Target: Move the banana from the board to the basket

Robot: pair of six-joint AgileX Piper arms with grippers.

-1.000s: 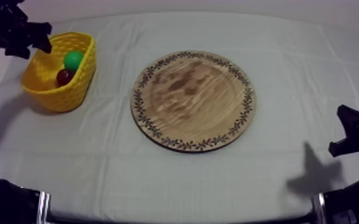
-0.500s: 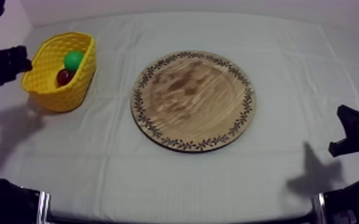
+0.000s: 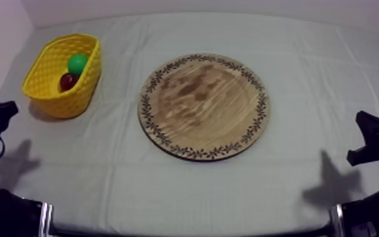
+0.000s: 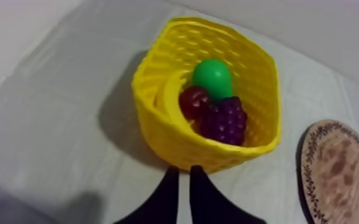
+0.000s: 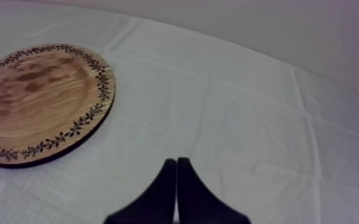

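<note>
Basket (image 4: 158,128), yellow, at the bench's (image 3: 186,189) left holds the banana (image 4: 169,98), a pear (image 4: 213,77), a small red fruit (image 4: 194,101) and grapes (image 4: 225,121). The banana hugs the inner wall, partly hidden by the red fruit. The left claw (image 4: 183,171) is closed and empty near the basket's outer wall. The wooden board (image 3: 203,106) lies mid-bench, and the right claw (image 5: 176,162) is closed and empty beside it.

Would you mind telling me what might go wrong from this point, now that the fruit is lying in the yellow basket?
1. The left gripper, shut, hangs close to the near wall of the yellow basket; a careless move there could probably nudge the basket.
2. The banana lies pressed along the basket wall, crowded by the small red fruit, the grapes and the pear; a knock might spill some of them out.
</note>
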